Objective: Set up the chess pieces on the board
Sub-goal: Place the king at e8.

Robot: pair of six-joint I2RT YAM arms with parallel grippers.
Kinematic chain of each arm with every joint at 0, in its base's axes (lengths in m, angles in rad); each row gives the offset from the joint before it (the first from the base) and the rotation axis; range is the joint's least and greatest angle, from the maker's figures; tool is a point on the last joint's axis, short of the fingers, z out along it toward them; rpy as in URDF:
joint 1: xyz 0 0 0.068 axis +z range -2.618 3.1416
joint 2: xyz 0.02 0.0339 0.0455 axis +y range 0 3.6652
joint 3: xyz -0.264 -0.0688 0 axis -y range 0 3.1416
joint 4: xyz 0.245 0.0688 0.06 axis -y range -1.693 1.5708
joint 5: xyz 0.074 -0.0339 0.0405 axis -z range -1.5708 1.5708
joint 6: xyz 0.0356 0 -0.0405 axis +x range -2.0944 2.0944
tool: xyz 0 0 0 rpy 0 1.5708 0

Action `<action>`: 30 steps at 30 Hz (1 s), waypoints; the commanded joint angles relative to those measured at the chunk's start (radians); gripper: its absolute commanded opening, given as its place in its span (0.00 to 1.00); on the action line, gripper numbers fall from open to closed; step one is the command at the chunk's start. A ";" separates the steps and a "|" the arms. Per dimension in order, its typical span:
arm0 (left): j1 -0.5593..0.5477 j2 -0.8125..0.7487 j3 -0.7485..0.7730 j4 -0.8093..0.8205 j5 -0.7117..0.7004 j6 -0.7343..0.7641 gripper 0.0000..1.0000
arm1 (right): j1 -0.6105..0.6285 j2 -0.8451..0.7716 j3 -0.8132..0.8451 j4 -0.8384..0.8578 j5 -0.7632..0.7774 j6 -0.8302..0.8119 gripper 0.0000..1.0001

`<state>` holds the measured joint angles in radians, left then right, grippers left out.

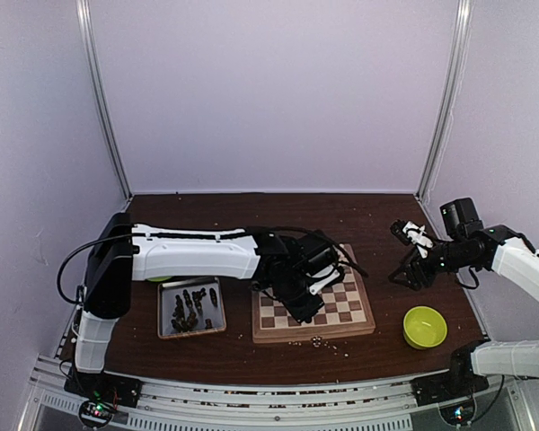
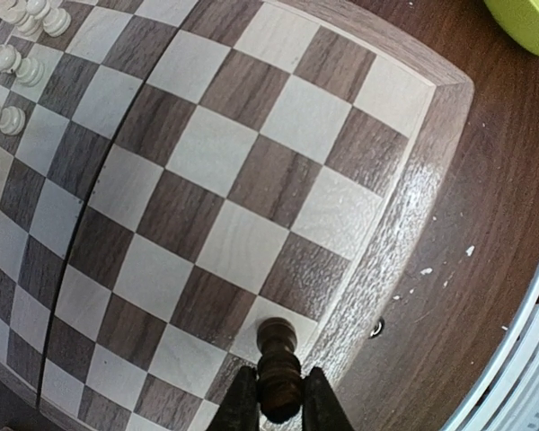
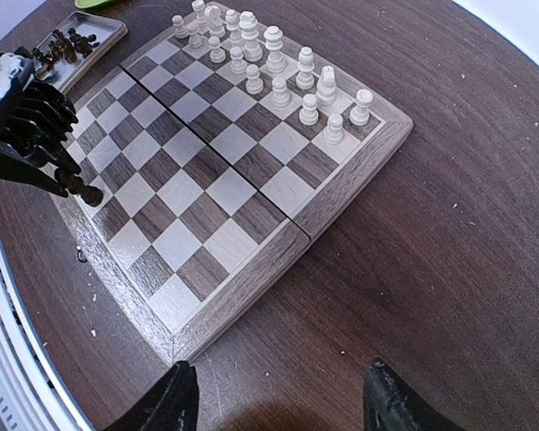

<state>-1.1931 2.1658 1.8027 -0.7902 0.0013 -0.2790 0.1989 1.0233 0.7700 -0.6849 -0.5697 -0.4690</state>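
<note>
Placing step: the left fingers (image 2: 242, 402) are closed tight on one small dark brown turned wooden chess piece (image 2: 278, 368), held at the near edge row of the square checkered wooden board with the tan raised border (image 2: 207, 153).
Piece position: its far end sits over a light square right beside the border, well away from the board corners. Whether it touches the wood I cannot tell.
Piece attitude: in the right wrist view it looks slanted in the grip rather than plumb, and which end points down is unclear.
Doing it well: I judge the move calls for squaring the piece upright, centring it on a single square and seating its base flat before any release. The fingers should then part only a little and rise straight up, so neither drags it.
Risk: a narrow base this near the rim could tip and roll off onto the dark brown wooden surface (image 1: 359, 215).
Supply: the other dark chessmen (image 1: 189, 310) lie heaped in the silver rectangular metal tray (image 1: 166, 330) just left of the board.
Cream side: the pale cream chessmen (image 3: 278, 63) stand in two rows along the far edge, well apart from this square.
Right fingers (image 3: 171, 406): spread wide and holding nothing, above the surface to the right of the board, near the lime-green round bowl (image 1: 424, 326).
Progress: no dark piece stands on the board, so the task looks barely begun.
</note>
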 commanded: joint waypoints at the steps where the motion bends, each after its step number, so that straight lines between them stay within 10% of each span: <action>1: -0.007 -0.035 -0.030 -0.002 0.005 -0.015 0.08 | 0.008 0.004 0.026 -0.008 0.019 -0.010 0.63; 9: -0.007 -0.034 -0.029 -0.001 -0.004 -0.018 0.09 | 0.010 0.009 0.025 -0.008 0.022 -0.011 0.63; 18: -0.007 -0.053 -0.025 -0.007 -0.018 -0.017 0.35 | 0.014 0.014 0.026 -0.010 0.024 -0.011 0.63; 30: 0.001 -0.512 -0.426 -0.060 -0.227 -0.111 0.45 | 0.013 0.033 0.015 -0.005 0.017 -0.014 0.63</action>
<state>-1.2007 1.8053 1.4868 -0.8177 -0.0761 -0.3264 0.2070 1.0492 0.7700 -0.6865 -0.5598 -0.4709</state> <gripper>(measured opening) 0.430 0.630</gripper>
